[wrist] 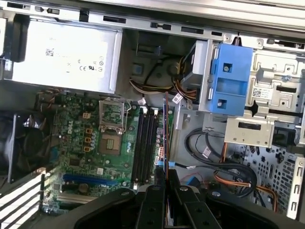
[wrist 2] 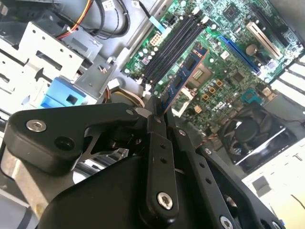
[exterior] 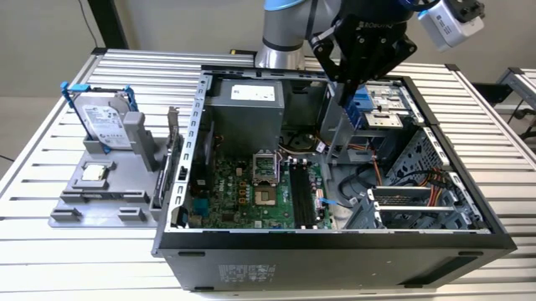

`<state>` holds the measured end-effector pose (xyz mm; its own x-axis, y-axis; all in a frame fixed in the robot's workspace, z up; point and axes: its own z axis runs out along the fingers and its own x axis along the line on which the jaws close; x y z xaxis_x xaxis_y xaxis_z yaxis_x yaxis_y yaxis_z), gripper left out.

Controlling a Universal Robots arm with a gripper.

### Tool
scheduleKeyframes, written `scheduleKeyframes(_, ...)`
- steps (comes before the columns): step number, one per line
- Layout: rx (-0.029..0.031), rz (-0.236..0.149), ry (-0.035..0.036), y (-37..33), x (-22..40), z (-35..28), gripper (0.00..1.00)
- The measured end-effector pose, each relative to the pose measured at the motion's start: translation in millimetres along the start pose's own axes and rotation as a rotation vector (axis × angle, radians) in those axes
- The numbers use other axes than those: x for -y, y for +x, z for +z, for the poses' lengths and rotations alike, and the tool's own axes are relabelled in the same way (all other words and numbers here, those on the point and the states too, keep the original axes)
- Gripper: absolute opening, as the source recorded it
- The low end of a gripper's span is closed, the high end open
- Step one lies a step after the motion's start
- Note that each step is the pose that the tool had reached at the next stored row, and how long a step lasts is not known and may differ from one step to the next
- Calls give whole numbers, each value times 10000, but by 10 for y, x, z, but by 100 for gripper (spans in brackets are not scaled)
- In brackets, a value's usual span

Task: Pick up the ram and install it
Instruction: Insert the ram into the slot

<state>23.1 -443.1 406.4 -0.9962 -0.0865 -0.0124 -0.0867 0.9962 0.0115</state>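
Ram [wrist 2: 186, 74]: picked up, not yet seated. The gripper [wrist 2: 159, 117] has its jaws clenched on one end of the stick. The rest juts out over the motherboard [wrist 2: 233, 47].

In the exterior view the gripper [exterior: 356, 78] hangs at about one o'clock, over the open computer case [exterior: 335, 241] on the desk [exterior: 50, 251]. The black memory slots [exterior: 300, 191] lie at roughly seven o'clock from it and look unfilled.

Judged: pickup done; lowering and pressing home left.

Writing: white labels on the power supply [exterior: 251, 93] and on the hard drive [exterior: 105, 125] at nine o'clock; print left unread.
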Motion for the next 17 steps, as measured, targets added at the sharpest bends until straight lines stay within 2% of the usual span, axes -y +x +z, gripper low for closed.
scheduleKeyframes(7,8,745,9,2,0,4,0)
scheduleKeyframes(13,9,778,8,3,-1,9,0)
scheduleKeyframes(17,-23,829,8,5,14,52,0)
